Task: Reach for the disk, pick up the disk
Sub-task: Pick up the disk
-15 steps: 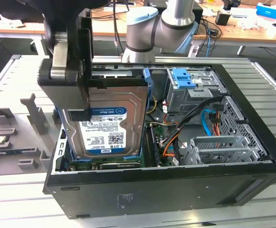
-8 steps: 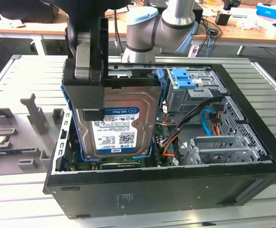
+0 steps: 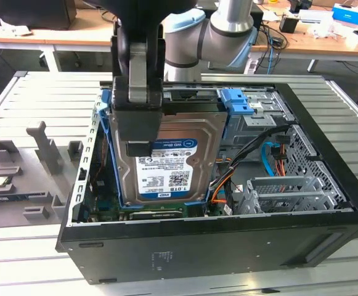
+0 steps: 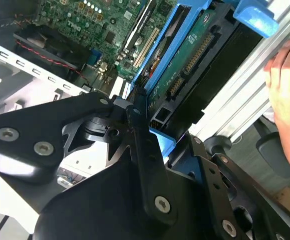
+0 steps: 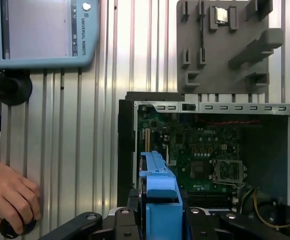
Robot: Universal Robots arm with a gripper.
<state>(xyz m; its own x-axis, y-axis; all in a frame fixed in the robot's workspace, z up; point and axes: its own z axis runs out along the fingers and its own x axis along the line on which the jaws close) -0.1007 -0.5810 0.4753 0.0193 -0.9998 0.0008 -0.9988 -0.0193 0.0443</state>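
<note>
Grey fixture plate [image 3: 24, 185]: on the desk [image 3: 43, 98], exterior view's left, parts parked in slots. Open computer case [image 3: 228, 246]: lid off for access. Disk [image 3: 179, 166]: tilted upright above the case, blue carrier frame [image 3: 108, 154] attached. Claw [image 3: 138, 117]: clenched on the disk's upper edge, bearing it.

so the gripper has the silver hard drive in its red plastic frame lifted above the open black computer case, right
Not quite: the frame is blue, not red, as the exterior view shows. The gripper does hold the silver hard drive in its plastic frame above the open black computer case.
</note>
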